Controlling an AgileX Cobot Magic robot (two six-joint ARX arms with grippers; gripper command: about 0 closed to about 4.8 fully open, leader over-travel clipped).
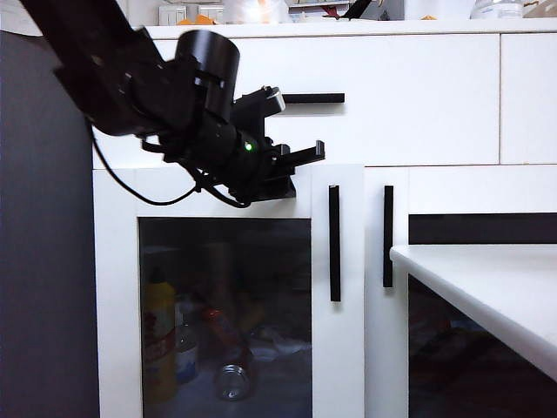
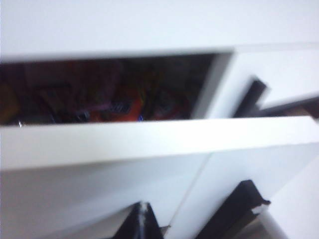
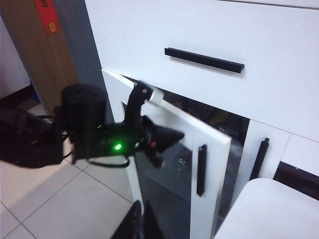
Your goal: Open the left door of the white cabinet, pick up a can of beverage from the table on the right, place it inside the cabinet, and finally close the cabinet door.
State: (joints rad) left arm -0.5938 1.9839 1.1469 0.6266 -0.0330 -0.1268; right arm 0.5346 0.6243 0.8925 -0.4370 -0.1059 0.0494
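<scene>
1. My left gripper (image 1: 300,161) is up at the top edge of the left door (image 1: 338,366), the white-framed one with the tall dark glass pane and the vertical black bar handle (image 1: 334,243). Its jaws are clenched, with nothing between them.
2. In the right wrist view that door (image 3: 214,199) stands partly ajar from the large white cabinet (image 3: 209,35), with a dark gap above its top edge. The step in hand, as I judge it, is pushing it shut.
3. To do that well I should keep my contact on the door's free edge near the handle, push inward along the arc of the hinge, and not press down on the frame.
4. My right gripper (image 3: 141,224) is also clenched and empty, held back from the cabinet, above the tiled floor (image 3: 60,199) beside the plain white tabletop (image 3: 269,209).
5. The red can of beverage lies inside the cabinet, behind the glass.
6. Behind the glass the cabinet already holds things: a yellow bottle (image 1: 158,335) upright at the left, a smaller clear bottle (image 1: 185,353) beside it, and the red can lower down. The rest is too dim to name.
7. I judge the free room left is towards the right of that shelf.
</scene>
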